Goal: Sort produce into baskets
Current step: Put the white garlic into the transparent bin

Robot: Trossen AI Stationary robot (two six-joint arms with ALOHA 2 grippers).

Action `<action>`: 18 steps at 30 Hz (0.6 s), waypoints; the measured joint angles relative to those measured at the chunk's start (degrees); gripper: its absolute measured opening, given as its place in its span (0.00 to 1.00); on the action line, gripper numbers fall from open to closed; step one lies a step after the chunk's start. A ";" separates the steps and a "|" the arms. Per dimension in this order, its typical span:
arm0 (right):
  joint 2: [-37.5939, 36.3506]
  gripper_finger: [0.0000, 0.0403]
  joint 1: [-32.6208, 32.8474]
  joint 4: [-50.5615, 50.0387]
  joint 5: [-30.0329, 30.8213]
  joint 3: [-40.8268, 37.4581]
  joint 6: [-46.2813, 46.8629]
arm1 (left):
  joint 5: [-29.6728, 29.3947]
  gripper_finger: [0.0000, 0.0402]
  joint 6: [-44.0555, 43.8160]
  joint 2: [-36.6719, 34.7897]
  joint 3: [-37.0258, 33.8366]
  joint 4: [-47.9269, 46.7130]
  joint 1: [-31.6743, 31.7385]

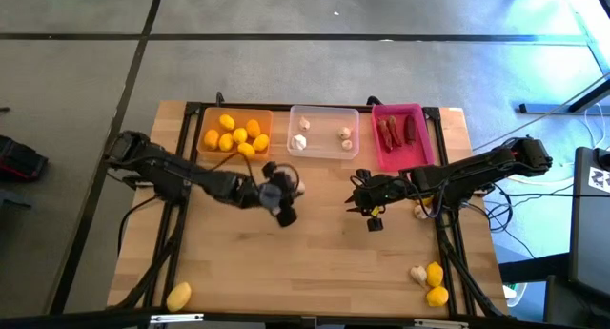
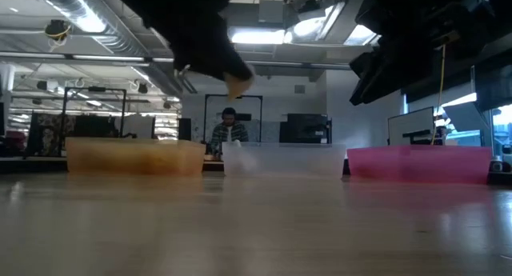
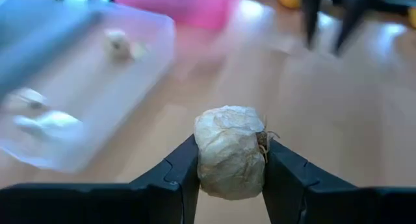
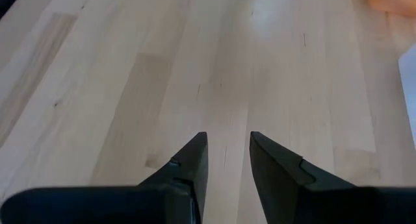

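1. The garlic bulb (image 3: 231, 152) sat pinched between the two fingers of the left pincer (image 1: 284, 197), jaws closed only as far as the bulb's papery sides allowed. It was off the bench (image 1: 315, 262), just short of the clear tray (image 1: 324, 131), on that tray's near side.

2. The clear tray was the right home, I'd judge: it already held a few whitish bulbs (image 1: 300, 142). Best carry the bulb well past the tray's near wall before opening, so it drops inside rather than clipping the rim.

3. Keep the pinch steady and come low over the tray floor; a round, light bulb could bounce or roll out if released from high up.

4. Left of the clear tray, the orange tray (image 1: 234, 131) held the yellow fruits (image 1: 238, 136); right of it, the pink tray (image 1: 400, 136) held the dark red chilies (image 1: 397, 131). Stay centred and don't drift over either neighbour.

5. The right pincer (image 1: 360, 197) hovered over bare bench in front of the clear tray's right end, fingers slightly parted and holding nothing, clear of the drop path.

6. Loose produce lay far from the clear tray: one yellow fruit (image 1: 178, 296) at the near left corner, a small cluster (image 1: 431, 281) near right.
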 joint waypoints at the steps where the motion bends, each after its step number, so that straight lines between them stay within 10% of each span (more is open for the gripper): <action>1: 0.00 0.27 0.00 0.16 0.13 0.00 -0.05 | 0.02 0.31 0.96 0.00 0.00 0.55 1.34; 18: 0.02 0.27 -2.39 4.50 13.75 0.00 -2.14 | 0.24 0.31 6.32 0.08 -2.20 9.71 22.25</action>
